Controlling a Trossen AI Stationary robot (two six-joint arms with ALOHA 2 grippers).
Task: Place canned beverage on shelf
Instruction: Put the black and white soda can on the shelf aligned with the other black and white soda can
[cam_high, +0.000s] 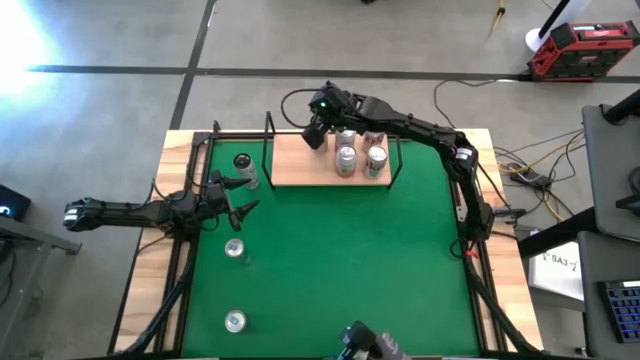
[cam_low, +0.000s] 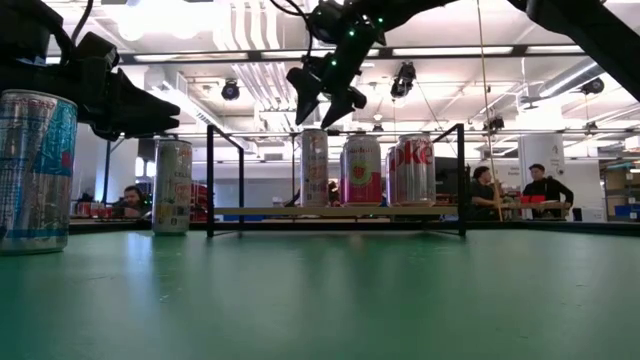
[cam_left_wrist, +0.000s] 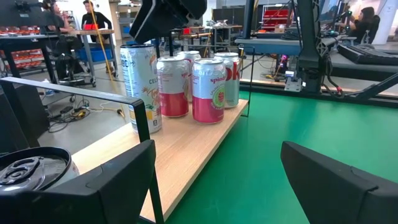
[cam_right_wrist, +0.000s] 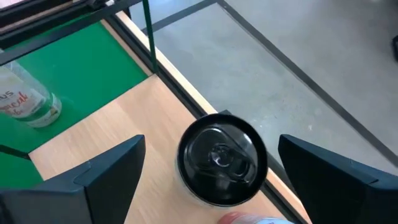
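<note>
The shelf (cam_high: 300, 172) is a light-wood board in a black rod frame at the table's far side. Several cans stand upright on it, pink-and-silver ones (cam_low: 362, 170) and a tall white can (cam_left_wrist: 140, 81) with a dark top (cam_right_wrist: 222, 158) near the board's far edge. My right gripper (cam_low: 328, 110) hangs open just above that tall can, one finger on each side of its top with a gap to each. My left gripper (cam_high: 240, 203) waits open and level at the table's left side, holding nothing.
A further can (cam_high: 243, 166) stands on the green mat just left of the shelf, close to my left gripper. Two more cans (cam_high: 234, 248) (cam_high: 235, 321) stand nearer the front left. The green mat's middle and right are bare. Upright black posts (cam_low: 210, 180) frame the shelf.
</note>
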